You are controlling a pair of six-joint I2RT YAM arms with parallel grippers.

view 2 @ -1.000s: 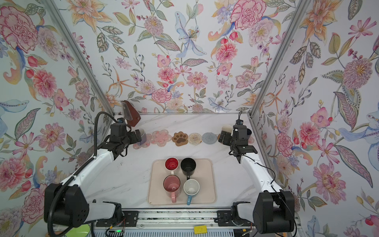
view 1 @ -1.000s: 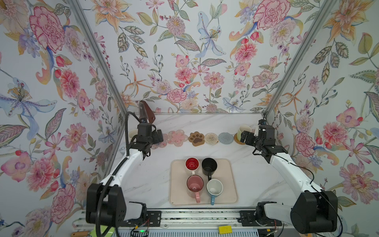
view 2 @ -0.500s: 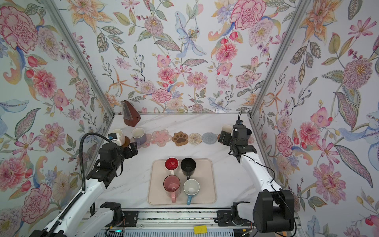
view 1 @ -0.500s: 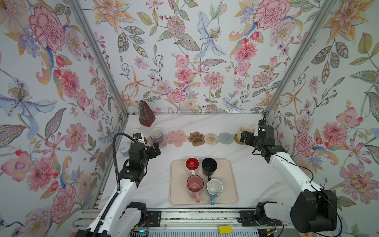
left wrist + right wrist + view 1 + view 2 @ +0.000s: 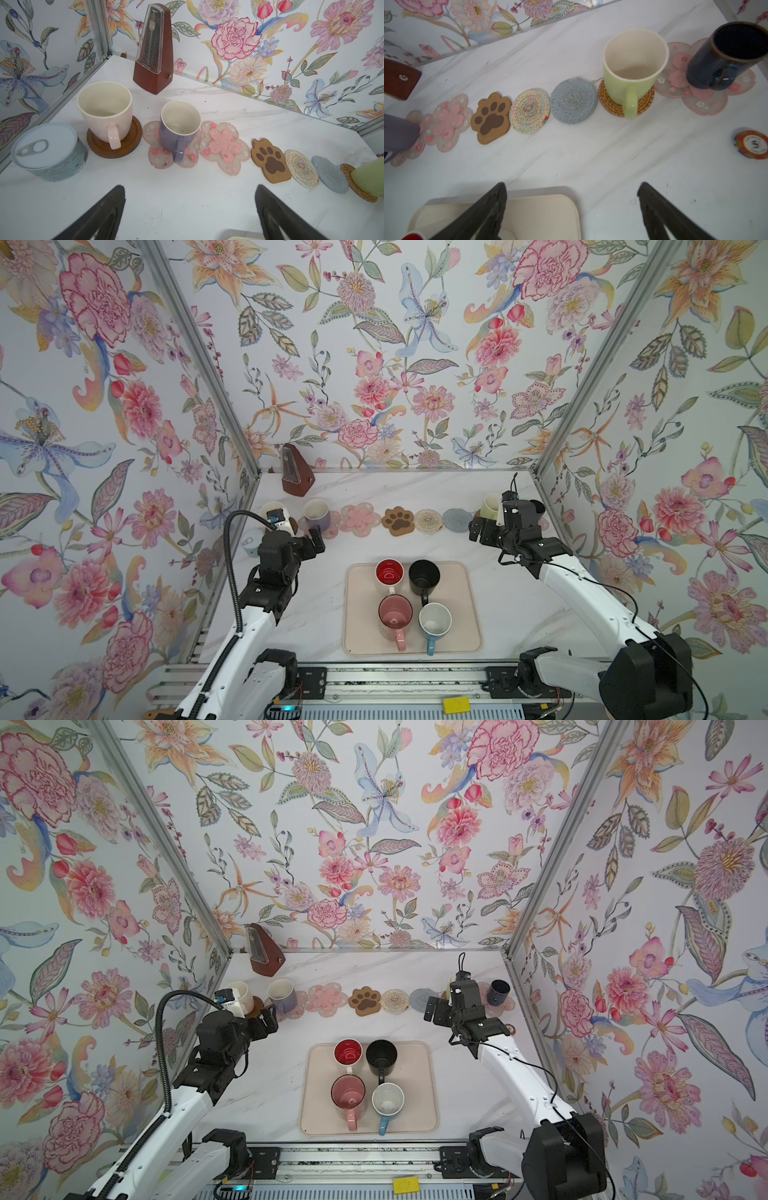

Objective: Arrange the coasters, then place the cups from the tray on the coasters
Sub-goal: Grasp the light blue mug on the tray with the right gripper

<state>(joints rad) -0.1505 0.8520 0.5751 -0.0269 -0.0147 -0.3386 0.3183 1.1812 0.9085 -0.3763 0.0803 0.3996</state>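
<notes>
Watch the crowding on the large beige rimmed tray (image 5: 469, 622), lower centre in both top views. The white mug with the red inside (image 5: 389, 572), the black mug (image 5: 424, 577), the speckled pink mug (image 5: 395, 616) and the blue mug with the white inside (image 5: 434, 621) stand almost touching there. Fingers spread this wide could, I judge, knock a neighbour as you close on one.

Four free coasters lie in the row across the middle of the frame: the translucent pink flower mat (image 5: 360, 519), brown paw-print mat (image 5: 398, 521), cream woven round (image 5: 429, 521) and grey woven round (image 5: 457, 519). They touch or nearly touch, so a mug set down off-centre may straddle two or nudge a light mat out of line. The grey round lies just beside the tan rattan mat (image 5: 608, 104) under the light green mug (image 5: 633, 68), and a careless approach could clip that mug.

Your left pincer (image 5: 190, 187) stands fully spread and empty, hovering over bare tabletop short of the lavender mug (image 5: 179, 126). Your right pincer (image 5: 571, 184) is equally wide, gripping nothing, between the row and the tray's upper right corner.
</notes>
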